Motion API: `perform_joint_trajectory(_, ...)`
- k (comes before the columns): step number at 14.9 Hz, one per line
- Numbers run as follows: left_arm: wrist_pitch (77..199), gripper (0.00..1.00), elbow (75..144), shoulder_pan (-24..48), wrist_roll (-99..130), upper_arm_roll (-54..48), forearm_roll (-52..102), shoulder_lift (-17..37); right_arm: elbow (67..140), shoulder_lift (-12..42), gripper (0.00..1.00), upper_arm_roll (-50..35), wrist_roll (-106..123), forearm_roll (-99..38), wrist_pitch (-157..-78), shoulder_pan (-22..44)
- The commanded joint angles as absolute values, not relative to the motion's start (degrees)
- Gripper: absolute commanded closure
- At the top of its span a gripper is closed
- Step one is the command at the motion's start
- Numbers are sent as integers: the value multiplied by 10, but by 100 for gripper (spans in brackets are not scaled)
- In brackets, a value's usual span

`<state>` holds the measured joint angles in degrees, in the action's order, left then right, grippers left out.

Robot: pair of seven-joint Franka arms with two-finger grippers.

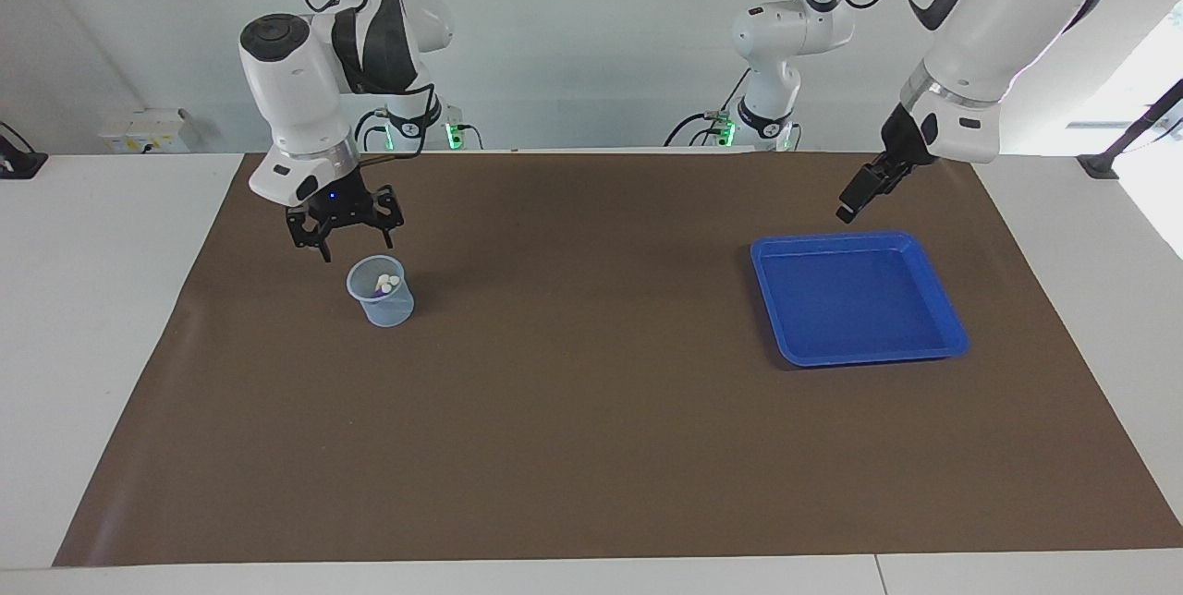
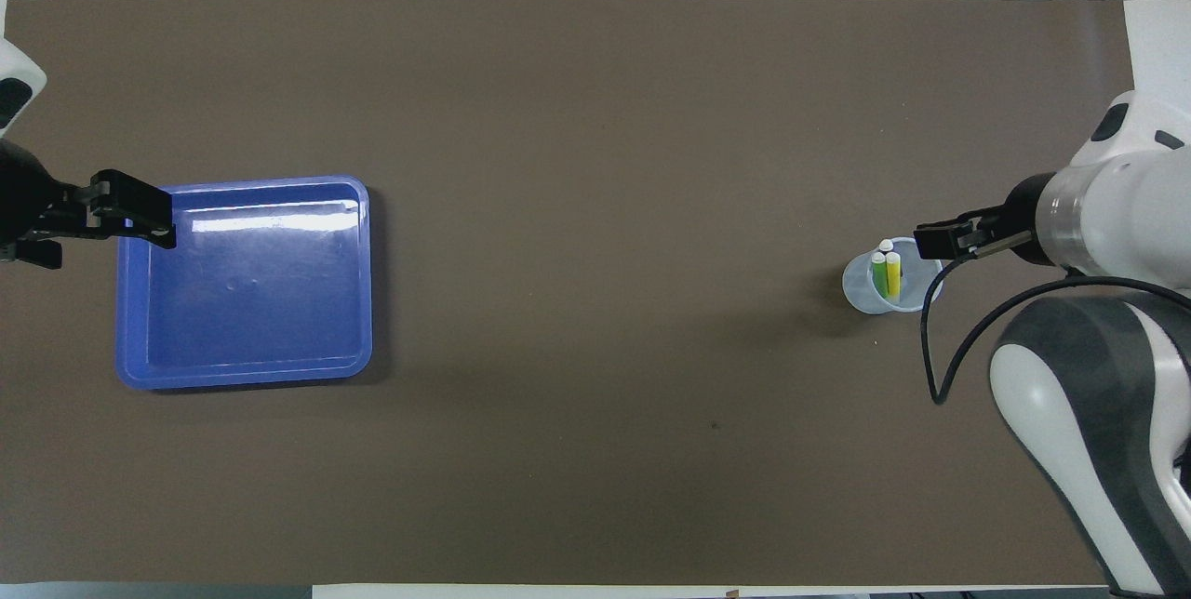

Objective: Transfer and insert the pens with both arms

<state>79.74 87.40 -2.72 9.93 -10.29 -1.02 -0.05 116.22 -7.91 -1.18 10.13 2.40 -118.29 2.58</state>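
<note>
A clear plastic cup [image 1: 380,292] [image 2: 870,292] stands on the brown mat toward the right arm's end of the table. The pens stand upright in it. The green pen [image 2: 878,272] and the yellow pen [image 2: 893,273] are side by side, and a third pen [image 2: 886,246] shows only its pale tip. The pale ends of the pens [image 1: 386,282] cluster at the cup's mouth. My right gripper [image 1: 347,239] [image 2: 935,241] hangs open well above the cup's rim with nothing in it. My left gripper [image 1: 850,205] [image 2: 140,213] waits open and empty over the blue tray's edge.
The blue tray [image 1: 943,322] [image 2: 354,283] lies toward the left arm's end of the table with nothing in it. The brown mat [image 1: 591,410] covers most of the white table. The green-lit bases of my two arms stand at the robots' edge.
</note>
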Motion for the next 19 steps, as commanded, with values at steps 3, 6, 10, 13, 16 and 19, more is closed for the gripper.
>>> perform_joint_trajectory(3,748,0,890,11,-21,-73,-18,-27,998,-40,0,-11,56,21,-1022,22)
perform_joint_trajectory(6,842,0,922,18,-20,-71,1,-38,915,-14,0,-11,11,7,-934,22)
perform_joint_trajectory(10,848,0,882,18,-18,-70,1,-8,896,-11,0,-11,2,9,-895,24)
perform_joint_trajectory(13,852,0,874,18,-17,-61,10,-4,899,-12,0,-11,2,10,-887,25)
perform_joint_trajectory(16,873,0,890,22,-4,-59,14,-4,903,-14,0,-11,1,10,-882,25)
perform_joint_trajectory(19,869,0,888,22,-4,-60,14,-4,904,-14,0,-11,-3,8,-882,25)
